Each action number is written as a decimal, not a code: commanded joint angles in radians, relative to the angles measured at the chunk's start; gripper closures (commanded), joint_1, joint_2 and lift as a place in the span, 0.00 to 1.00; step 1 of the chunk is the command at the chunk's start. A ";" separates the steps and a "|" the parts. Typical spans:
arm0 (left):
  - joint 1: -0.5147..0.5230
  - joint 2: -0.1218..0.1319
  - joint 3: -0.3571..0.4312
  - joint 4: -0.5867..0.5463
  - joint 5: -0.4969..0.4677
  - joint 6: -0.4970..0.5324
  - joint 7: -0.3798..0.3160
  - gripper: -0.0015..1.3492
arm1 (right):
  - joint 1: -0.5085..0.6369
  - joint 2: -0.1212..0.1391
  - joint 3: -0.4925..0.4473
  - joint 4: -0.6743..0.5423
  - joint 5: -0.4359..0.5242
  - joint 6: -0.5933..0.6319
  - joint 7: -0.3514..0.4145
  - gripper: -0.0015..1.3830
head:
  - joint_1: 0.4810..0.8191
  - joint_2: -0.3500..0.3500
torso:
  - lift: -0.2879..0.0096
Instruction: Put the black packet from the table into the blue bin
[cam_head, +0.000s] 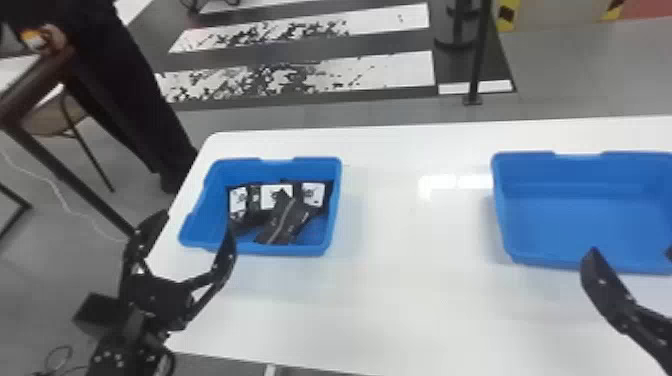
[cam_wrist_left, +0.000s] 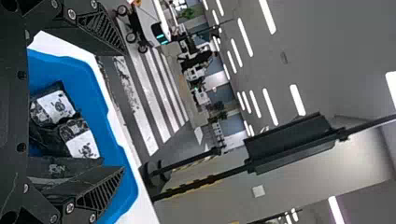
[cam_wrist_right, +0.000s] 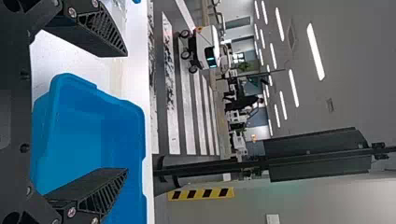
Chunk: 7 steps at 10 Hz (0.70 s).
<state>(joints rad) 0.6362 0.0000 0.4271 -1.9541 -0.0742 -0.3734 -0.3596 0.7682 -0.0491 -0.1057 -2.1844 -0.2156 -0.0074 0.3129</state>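
Observation:
In the head view, several black packets (cam_head: 282, 220), some with white labels, lie in the left blue bin (cam_head: 327, 249). My left gripper (cam_head: 198, 222) stands open at that bin's near left corner. My right gripper (cam_head: 631, 251) is open too, at the near side of the right blue bin (cam_head: 575, 212), inside which bare blue floor shows. The left wrist view has the packets (cam_wrist_left: 58, 105) in the blue bin (cam_wrist_left: 100, 93) beside the spread fingers of the left gripper (cam_wrist_left: 125, 111). The right wrist view has the blue bin (cam_wrist_right: 126, 121) beside the right gripper (cam_wrist_right: 127, 112), its fingers apart.
Both bins stand on a white table (cam_head: 410, 300), with a wide stretch of tabletop between them. Beyond the far edge is a dark pole stand (cam_head: 477, 60) on the floor. A dark-framed table (cam_head: 55, 160) stands off to the left.

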 joint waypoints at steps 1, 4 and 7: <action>0.076 -0.003 -0.040 -0.020 0.080 -0.059 0.033 0.13 | 0.000 0.000 0.000 -0.001 0.004 0.000 0.000 0.10 | 0.63 0.82 | 0.60; 0.157 -0.003 -0.150 -0.020 0.206 -0.135 0.133 0.13 | 0.000 0.005 0.000 -0.001 0.012 0.000 0.000 0.10 | 0.63 0.80 | 0.60; 0.164 -0.003 -0.166 -0.023 0.204 -0.169 0.149 0.13 | -0.002 0.006 0.002 -0.001 0.018 0.000 0.000 0.10 | 0.63 0.77 | 0.60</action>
<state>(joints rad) 0.7995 0.0000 0.2615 -1.9769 0.1313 -0.5332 -0.2098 0.7669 -0.0438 -0.1040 -2.1854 -0.1980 -0.0074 0.3129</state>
